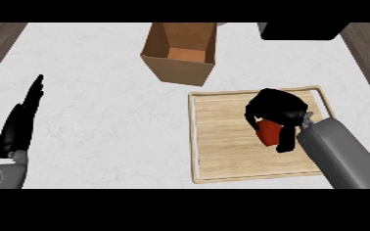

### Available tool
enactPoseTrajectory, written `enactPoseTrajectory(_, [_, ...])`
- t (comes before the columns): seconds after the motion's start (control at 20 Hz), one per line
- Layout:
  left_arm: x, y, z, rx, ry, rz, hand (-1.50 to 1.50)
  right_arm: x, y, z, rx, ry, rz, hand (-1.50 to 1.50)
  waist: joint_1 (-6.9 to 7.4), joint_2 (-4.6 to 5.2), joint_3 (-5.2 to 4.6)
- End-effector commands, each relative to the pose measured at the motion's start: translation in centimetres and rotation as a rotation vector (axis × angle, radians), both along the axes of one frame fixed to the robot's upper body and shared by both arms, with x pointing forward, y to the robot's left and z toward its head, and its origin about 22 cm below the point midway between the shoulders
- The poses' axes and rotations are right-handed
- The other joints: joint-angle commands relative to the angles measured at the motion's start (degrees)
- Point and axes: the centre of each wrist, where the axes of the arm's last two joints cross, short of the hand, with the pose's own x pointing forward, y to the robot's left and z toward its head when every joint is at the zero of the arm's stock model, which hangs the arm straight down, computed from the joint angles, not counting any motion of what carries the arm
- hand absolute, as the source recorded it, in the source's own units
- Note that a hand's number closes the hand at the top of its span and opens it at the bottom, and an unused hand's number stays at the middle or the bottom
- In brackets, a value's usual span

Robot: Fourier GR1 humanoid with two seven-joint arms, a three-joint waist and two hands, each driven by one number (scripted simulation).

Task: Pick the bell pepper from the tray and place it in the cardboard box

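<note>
Plainly, the white tabletop (94,107) carried a wooden tray (231,166) and, beyond it, an open cardboard box (180,54). Over the tray the right hand (278,108) curled around the red bell pepper (269,132) — light, glossy, probably slippery, best gripped across its broad sides. The left hand (22,120) rested open at the tabletop's left edge — fingers straight.

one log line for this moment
right hand: shut on bell pepper | over tray | cardboard box: open | left hand: resting
</note>
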Motion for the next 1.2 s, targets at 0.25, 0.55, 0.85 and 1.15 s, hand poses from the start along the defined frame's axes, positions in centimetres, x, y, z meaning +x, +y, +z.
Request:
enactPoseTrajectory(0.25, [1.0, -1.2, 1.3, 0.002, -0.048, -0.063, 0.0, 7.9, -8.6, 6.4, 0.144, -0.142, -0.249, 1.5, 4.95, 2.31, 0.71])
enactPoseTrajectory(0.55, [1.2, -2.6, 0.3, -0.009, -0.022, -0.075, 0.0, 9.6, -10.4, 8.6, 0.212, -0.338, -0.312, 1.5, 4.63, 2.2, 0.68])
enactPoseTrajectory(0.85, [1.5, -1.3, 1.0, -0.006, -0.026, -0.061, 0.0, 11.3, -9.2, 12.7, 0.46, -0.498, -0.203, 1.5, 3.61, 1.76, 0.62])
enactPoseTrajectory(1.15, [0.8, -1.7, 0.0, -0.011, -0.018, -0.058, 0.0, 13.3, -5.3, 15.1, 0.557, -0.424, -0.081, 1.5, 3.43, 1.45, 0.49])
